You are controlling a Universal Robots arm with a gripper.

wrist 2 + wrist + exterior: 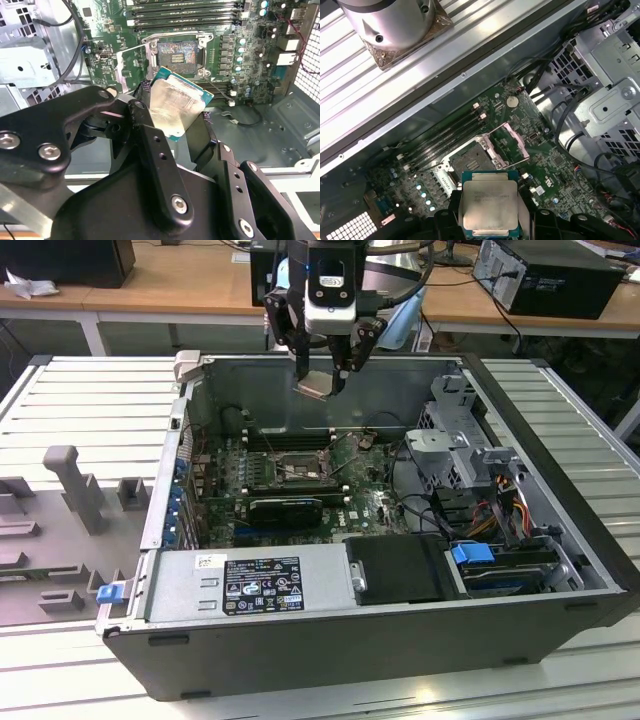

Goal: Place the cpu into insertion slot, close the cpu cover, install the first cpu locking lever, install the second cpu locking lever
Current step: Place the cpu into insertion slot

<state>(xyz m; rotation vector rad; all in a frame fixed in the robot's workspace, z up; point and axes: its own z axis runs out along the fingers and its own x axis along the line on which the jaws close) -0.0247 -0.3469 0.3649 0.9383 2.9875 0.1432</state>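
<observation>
A robot arm's gripper (pixel 321 380) is clamping the cpu (pixel 175 102) by two opposite edges, its black fingers (pixel 145 125) pressing in from either side with the chip's pale silvery face turned up toward both wrist cameras. In the exterior view, the chip is hanging tilted in the air over the open computer case (pixel 400 640), near the back wall and clear above the green motherboard (pixel 365 502). It is not touching the board. Below it, the insertion slot (pixel 288 469) is sitting in the middle of the board, with its dark centre lying exposed. In both wrist views the cpu cover (pixel 510 145) is standing swung open, resting on the board beside the socket and hinged along one of its edges. The long memory slots (pixel 185 12) are running alongside the socket on its far side from the gripper in the second wrist view. In the exterior view, a long black expansion card (pixel 285 507) is lying just in front of the socket, and a grey metal drive cage (pixel 450 445) is occupying the case toward the exterior view's right. The case is resting on a ribbed metal table (pixel 90 400).
</observation>
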